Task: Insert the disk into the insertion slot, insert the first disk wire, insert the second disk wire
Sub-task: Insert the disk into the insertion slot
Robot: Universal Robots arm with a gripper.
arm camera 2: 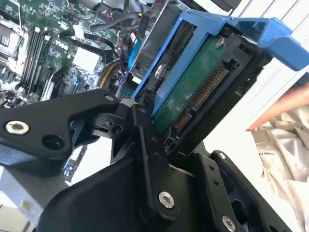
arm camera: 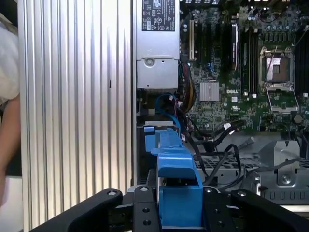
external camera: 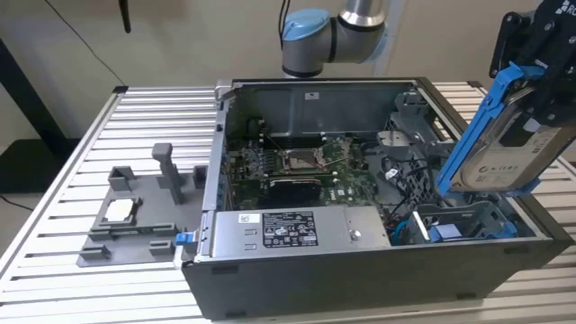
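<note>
In the exterior view, my gripper [external camera: 543, 91] sits at the upper right of the frame, pinching the disk [external camera: 500, 152] by its upper end. The disk hangs tilted in its blue carrier, label facing the camera. Its lower end is just above the insertion slot [external camera: 468, 217], the dark cage with blue parts in the lower right corner of the open computer case [external camera: 360, 277]. The disk is not in the cage. The silver box [external camera: 297, 233] with a white sticker lies along the near side of the case, and the motherboard [external camera: 297, 165] is behind it. Towards the exterior view's left, a grey fixture [external camera: 135, 216] rests on the slatted table [external camera: 162, 115].

In the second wrist view, my black fingers [arm camera 2: 145, 145] are clamped on the disk [arm camera 2: 193, 92]. Its green circuit board and connector edge face the camera, with the blue carrier wrapped around them. The motherboard [arm camera 2: 43, 43] lies beyond.

In the first wrist view, my gripper [arm camera: 179, 215] grips the disk [arm camera: 176, 169] edge-on, its blue carrier standing up between the two fingers. Beyond it are the silver box [arm camera: 157, 43] and the motherboard [arm camera: 241, 72]. The slatted table [arm camera: 77, 96] runs beside the case, and a person's arm [arm camera: 8, 140] is at the table's far edge.
</note>
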